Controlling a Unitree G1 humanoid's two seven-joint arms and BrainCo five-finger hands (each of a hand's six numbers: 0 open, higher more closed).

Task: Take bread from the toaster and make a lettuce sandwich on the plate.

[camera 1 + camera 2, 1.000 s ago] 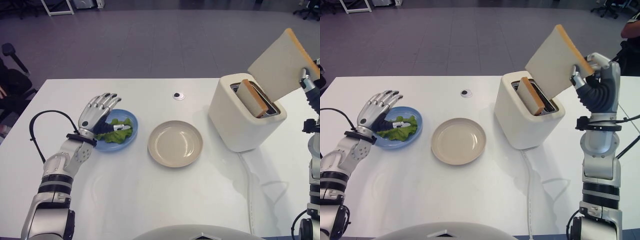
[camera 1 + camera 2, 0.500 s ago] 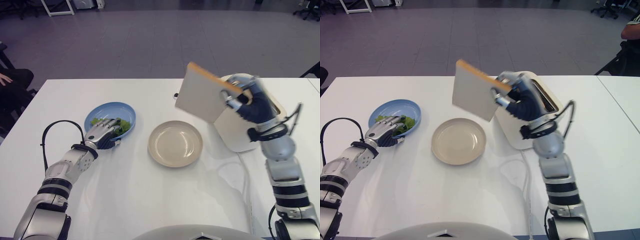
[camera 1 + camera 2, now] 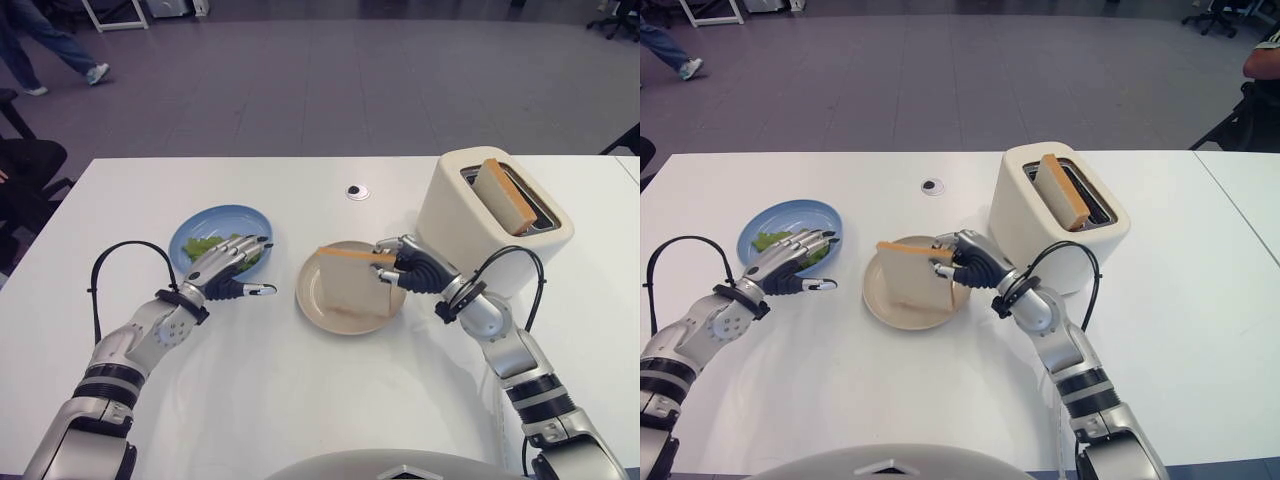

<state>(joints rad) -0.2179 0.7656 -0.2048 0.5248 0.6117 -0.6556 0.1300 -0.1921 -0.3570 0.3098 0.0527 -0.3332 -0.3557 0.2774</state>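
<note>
Notably, on the desk [image 3: 300,400], w/ the toaster [image 3: 470,235] at 2 o'clock of the plate [image 3: 345,328], a bread slice [image 3: 350,285] is held tilted over the plate by the right hand [image 3: 410,270]; if released thus, it could be tipped off the rim. The left hand [image 3: 228,272] is spread, empty, beside the lettuce [image 3: 205,245].

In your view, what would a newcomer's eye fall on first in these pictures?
The right hand holding a slice of bread on edge at the beige plate, mid-table. Behind it to the right, the white toaster with a second slice sticking up. At the left, the left hand is by the blue bowl of lettuce.
</note>
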